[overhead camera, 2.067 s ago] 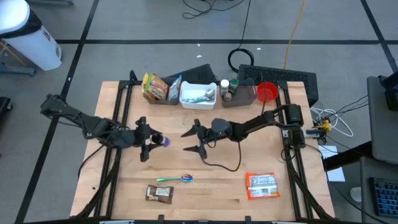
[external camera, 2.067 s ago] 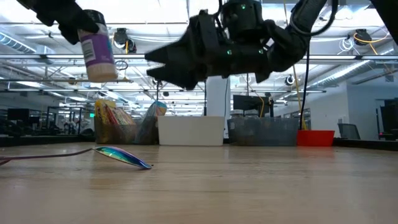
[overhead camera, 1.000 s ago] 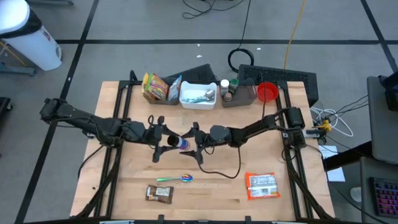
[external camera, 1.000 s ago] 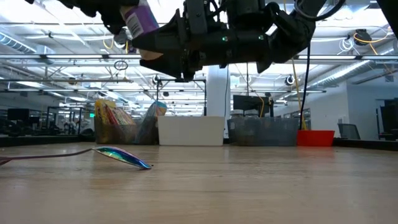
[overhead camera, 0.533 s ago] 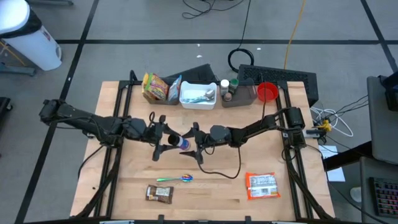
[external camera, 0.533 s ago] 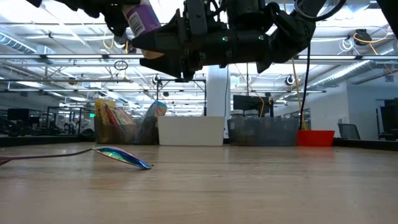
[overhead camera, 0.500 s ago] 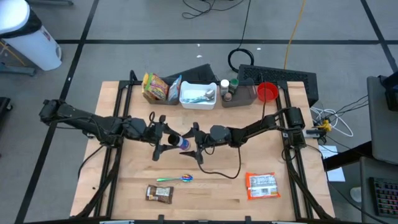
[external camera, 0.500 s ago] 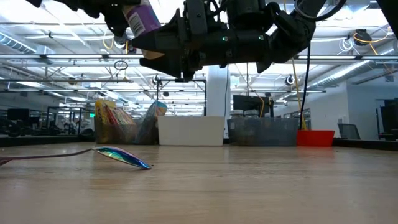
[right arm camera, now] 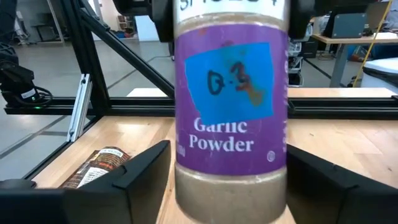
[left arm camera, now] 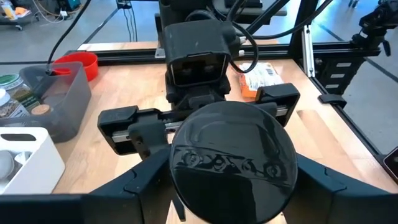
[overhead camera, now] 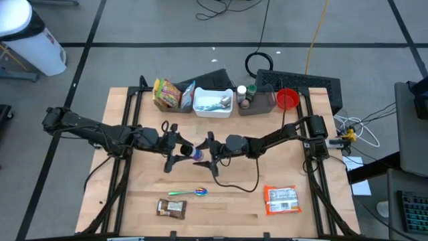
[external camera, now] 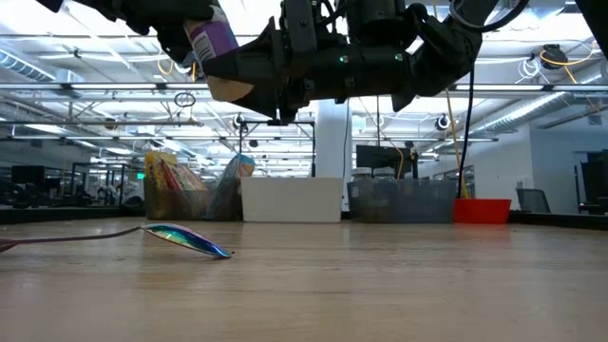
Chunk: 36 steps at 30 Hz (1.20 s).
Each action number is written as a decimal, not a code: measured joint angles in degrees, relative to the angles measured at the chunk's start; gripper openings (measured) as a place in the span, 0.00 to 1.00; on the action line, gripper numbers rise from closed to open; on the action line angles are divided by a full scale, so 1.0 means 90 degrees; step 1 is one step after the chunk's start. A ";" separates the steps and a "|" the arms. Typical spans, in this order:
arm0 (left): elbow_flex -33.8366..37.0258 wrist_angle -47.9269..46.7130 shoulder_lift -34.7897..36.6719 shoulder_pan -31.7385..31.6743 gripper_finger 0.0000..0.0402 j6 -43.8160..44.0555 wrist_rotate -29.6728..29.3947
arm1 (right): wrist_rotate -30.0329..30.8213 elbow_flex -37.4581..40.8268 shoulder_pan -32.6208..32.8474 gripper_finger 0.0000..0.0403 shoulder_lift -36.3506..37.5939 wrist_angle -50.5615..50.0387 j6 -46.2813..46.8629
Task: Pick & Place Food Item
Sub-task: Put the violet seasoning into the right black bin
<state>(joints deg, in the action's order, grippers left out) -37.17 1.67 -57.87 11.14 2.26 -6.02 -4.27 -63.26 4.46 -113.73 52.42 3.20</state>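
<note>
jar: garlic powder jar (right arm camera: 231, 106), purple label, held in air over table (overhead camera: 134, 201) centre, well clear of the wood.
L gripper: L gripper (overhead camera: 171, 148) clamped on jar's lid end; black lid filled L wrist view.
R gripper: R gripper (overhead camera: 211, 153) faced L one head-on, fingers (right arm camera: 140, 171) wide, one each side of jar's lower body; no contact seen, so not holding.
axis: jar was tilted, nearer upright than flat, btwn the 2 grippers, lid toward L, base toward R.
key relation: jar sat btwn R's spread fingers, label toward R wrist cam. R nearer the free end.
step (judged): looked like mid-air handover L→R; R needed to close on body before L let go.
risk: early release = drop.
other: spoon (overhead camera: 189, 193), snack bar (overhead camera: 170, 208), packet (overhead camera: 281, 199) lay near front edge.
</note>
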 joint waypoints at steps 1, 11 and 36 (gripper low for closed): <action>0.0002 0.0002 0.0000 0.0000 0.61 0.0000 0.0000 | -0.0001 0.0000 -0.0002 0.66 0.0000 -0.0008 0.0000; 0.0001 0.0000 0.0000 0.0002 0.55 -0.0025 0.0002 | 0.0007 0.0000 -0.0006 0.49 0.0000 -0.0070 -0.0021; 0.0002 -0.0041 0.0773 0.0002 0.70 -0.0523 -0.0263 | 0.0481 0.0002 -0.0040 0.48 -0.0002 0.0314 -0.0107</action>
<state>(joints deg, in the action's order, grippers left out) -37.15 1.30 -50.91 11.16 -2.45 -8.39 0.05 -63.24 4.10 -113.75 55.25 2.24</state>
